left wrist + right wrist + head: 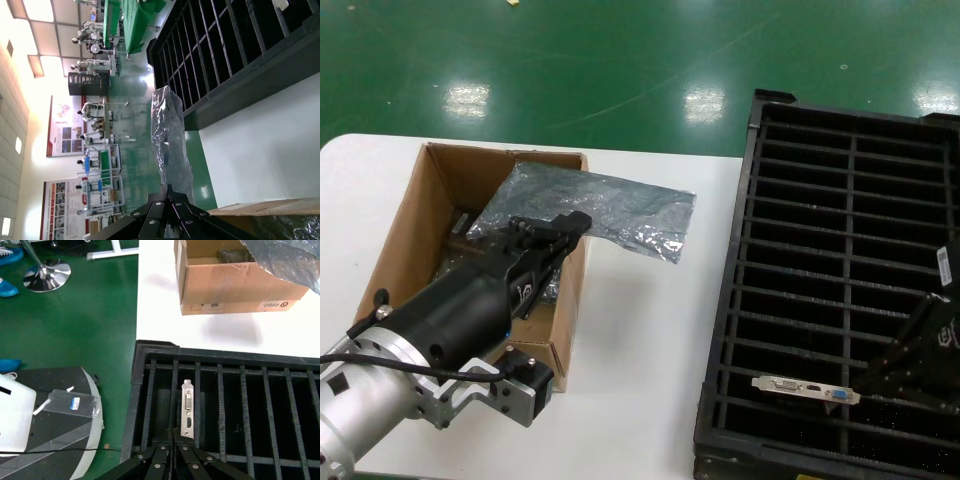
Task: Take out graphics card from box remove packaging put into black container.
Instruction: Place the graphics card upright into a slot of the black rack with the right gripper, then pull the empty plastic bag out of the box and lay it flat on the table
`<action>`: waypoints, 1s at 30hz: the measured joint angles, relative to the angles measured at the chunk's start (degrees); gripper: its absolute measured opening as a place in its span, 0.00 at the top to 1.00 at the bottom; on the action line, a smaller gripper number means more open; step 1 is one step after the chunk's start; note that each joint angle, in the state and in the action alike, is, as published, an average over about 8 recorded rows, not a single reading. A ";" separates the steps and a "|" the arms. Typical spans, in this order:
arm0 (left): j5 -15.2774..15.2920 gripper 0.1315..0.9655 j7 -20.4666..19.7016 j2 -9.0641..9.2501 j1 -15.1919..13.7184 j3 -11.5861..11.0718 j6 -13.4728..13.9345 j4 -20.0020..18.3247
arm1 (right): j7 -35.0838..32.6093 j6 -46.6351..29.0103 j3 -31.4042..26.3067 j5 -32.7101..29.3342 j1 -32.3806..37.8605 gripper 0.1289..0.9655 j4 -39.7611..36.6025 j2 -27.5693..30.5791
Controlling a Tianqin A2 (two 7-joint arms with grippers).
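The right gripper [865, 392] is down in the black container [775, 260], closed on the graphics card [805, 389], which sits on edge in a slot at the near left corner, silver bracket showing. The job now is a clean release: the card should be fully seated between the ribs before the fingers part, then the arm should lift straight up so nothing tips. Over on the left, the left gripper [552, 235] hangs above the box [415, 230], pinching the near end of the packaging [610, 210], which drapes out across the box's far right corner over the white table [640, 320].
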 joint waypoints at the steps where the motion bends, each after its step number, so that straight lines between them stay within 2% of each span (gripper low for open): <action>1: 0.00 0.99 0.00 0.00 0.00 0.00 0.00 0.00 | -0.03 0.04 0.08 -0.09 -0.07 0.94 0.20 0.03; 6: 0.00 0.99 0.00 0.00 0.00 0.00 0.00 0.00 | -0.57 1.33 1.24 -1.38 -1.27 0.98 2.04 0.69; 10: 0.00 0.99 0.00 0.00 0.00 0.00 0.00 0.00 | -1.79 5.19 3.14 -3.99 -4.22 0.99 4.90 2.48; 18: 0.00 0.99 0.00 0.00 0.00 0.00 0.00 0.00 | -5.01 21.89 8.92 -14.01 -16.12 0.97 10.52 8.02; 22: 0.00 0.99 0.00 0.00 0.00 0.00 0.00 0.00 | -5.02 30.09 11.57 -20.17 -21.97 0.92 11.34 9.93; 25: -0.03 0.99 -0.06 0.03 -0.01 0.00 0.05 -0.06 | -4.77 33.39 12.75 -22.93 -24.50 0.88 11.51 10.66; 28: -0.24 0.99 -1.29 0.62 -0.20 -0.22 0.99 -0.65 | -4.65 34.39 13.14 -23.76 -25.29 0.87 11.56 10.88; 30: -0.39 0.99 -3.65 1.79 -0.57 -0.81 2.66 -1.36 | -4.64 34.47 13.17 -23.83 -25.36 0.87 11.56 10.90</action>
